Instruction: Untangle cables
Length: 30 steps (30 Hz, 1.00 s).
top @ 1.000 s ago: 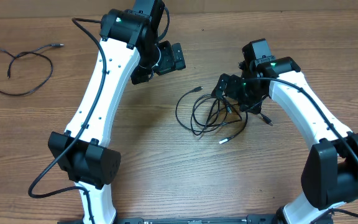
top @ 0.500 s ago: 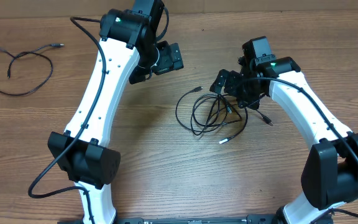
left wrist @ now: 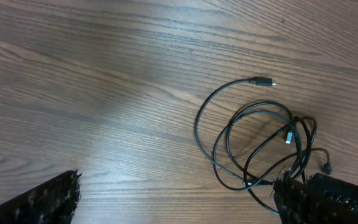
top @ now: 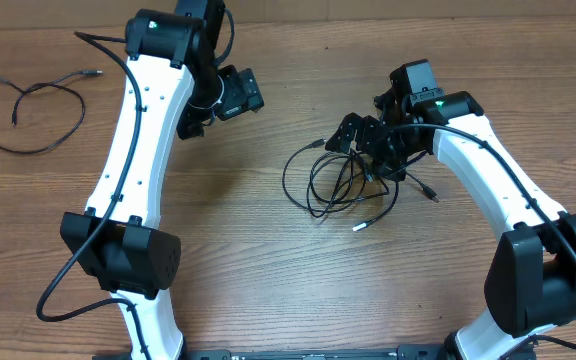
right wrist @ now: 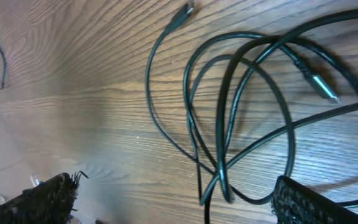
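The wooden table (top: pixel 268 280) fills the overhead view, and near its middle lies the tangle of cables (top: pixel 343 180), thin black cords in overlapping loops crossing one another. Everything else is placed from this tangle. The left arm (top: pixel 148 130), white with black joints, stands well to the left of the tangle and reaches up past its far-left side. The right arm (top: pixel 488 180) curves in from the tangle's right side. The left gripper (left wrist: pixel 176 186) hangs above bare wood, up and to the left of the tangle and apart from it; its jaws are spread wide with nothing between them, and its wrist camera looks down on the tangle from that side. The right gripper (right wrist: pixel 176 186) hovers over the tangle's upper right edge, jaws also spread wide and empty. In its wrist view the loops lie on the wood between its dark fingers (right wrist: pixel 42 202); whether a fingertip touches a cord I cannot tell. Far to the left of the tangle, close to the table's edge, a separate loose cable (top: pixel 28 115) lies in an open loop by itself. From the tangle's upper left a single strand arcs out and ends in a small dark plug (left wrist: pixel 263 81). At the tangle's lower edge a silvery tip (top: pixel 360 226) rests on the wood, and another small plug end (top: pixel 430 192) sticks out on its right side.
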Each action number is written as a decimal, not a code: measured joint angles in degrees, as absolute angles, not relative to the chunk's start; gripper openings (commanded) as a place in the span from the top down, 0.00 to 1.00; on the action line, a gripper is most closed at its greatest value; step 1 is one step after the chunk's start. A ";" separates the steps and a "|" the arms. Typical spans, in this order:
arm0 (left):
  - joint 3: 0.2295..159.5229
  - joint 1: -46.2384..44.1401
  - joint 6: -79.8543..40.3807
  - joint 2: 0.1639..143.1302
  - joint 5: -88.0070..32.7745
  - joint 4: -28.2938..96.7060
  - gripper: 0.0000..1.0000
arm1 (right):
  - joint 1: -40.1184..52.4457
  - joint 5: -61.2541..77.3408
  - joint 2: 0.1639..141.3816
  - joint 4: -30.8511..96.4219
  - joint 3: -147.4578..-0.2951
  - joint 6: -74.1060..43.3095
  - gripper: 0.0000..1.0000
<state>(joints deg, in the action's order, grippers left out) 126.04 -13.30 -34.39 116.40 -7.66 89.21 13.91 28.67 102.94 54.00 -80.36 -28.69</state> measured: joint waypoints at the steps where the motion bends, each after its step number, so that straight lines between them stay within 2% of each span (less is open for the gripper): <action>1: 126.04 -13.30 -34.37 116.40 -7.66 89.27 0.00 | 13.91 28.91 102.94 53.58 -80.36 -28.67 0.00; 9: 126.04 -13.30 -33.98 116.40 -7.66 90.19 0.01 | 13.41 29.63 102.94 54.92 -80.36 -30.46 0.00; 13: 126.02 -13.30 -33.93 116.40 -7.64 90.89 0.00 | 9.82 29.58 102.10 56.69 -80.36 -32.73 0.00; 19: 126.02 -13.52 -33.93 116.40 -7.66 90.87 0.01 | 4.80 27.75 94.80 60.47 -80.36 -33.74 0.00; 30: 122.85 -15.40 -33.93 116.40 -7.66 89.01 0.00 | 4.58 20.03 81.58 71.40 -80.38 -34.46 0.00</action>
<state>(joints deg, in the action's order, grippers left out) 122.85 -15.40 -33.93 116.40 -7.66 89.01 4.58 20.03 81.58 71.40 -80.38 -34.46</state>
